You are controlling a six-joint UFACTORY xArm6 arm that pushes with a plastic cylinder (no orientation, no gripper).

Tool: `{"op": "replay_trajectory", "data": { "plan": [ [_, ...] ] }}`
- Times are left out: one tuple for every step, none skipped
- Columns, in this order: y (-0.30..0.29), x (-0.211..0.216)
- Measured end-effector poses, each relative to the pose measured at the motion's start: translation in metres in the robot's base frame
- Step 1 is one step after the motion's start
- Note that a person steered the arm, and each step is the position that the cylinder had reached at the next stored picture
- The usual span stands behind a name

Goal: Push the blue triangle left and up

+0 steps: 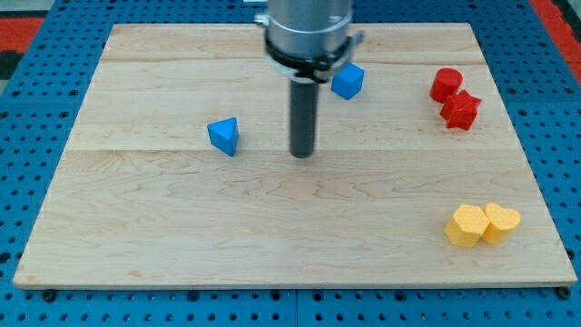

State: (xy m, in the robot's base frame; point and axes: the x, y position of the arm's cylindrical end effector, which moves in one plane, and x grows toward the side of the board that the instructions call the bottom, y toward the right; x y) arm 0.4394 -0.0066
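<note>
The blue triangle (223, 136) lay a little left of the frame's centre, on the pale wooden board (182, 236), with bare wood on every side of it. To its right, near but not touching, the arm's dark rod came straight down from a grey metal collar at the top middle of the frame, and the tip (302, 155) rested on the board slightly lower in the picture than the triangle. A clear strip of wood separated the two. The arm carried no pincer at all, only that rod, so there was nothing on it to be open or closed.

Just to the right of the collar, in the upper middle of the frame, sat a blue cube (347, 81), partly tucked against the collar's edge as seen from here. Toward the upper right stood two red blocks: a red cylinder-like block (445, 84) and, just below and right of it, a red block (461, 110) with a notched outline; they appeared to touch. In the lower right, two yellow blocks sat side by side and in contact, the yellow left block (467, 225) and the yellow right block (502, 221), the latter somewhat heart-shaped. Around the board ran a blue perforated table surface (36, 109).
</note>
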Motion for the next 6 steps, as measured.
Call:
{"op": "replay_trajectory", "data": {
  "plan": [
    [-0.037, -0.034],
    [-0.053, -0.044],
    [-0.053, -0.031],
    [-0.053, -0.017],
    [-0.053, -0.015],
    [-0.060, -0.016]
  ]
}}
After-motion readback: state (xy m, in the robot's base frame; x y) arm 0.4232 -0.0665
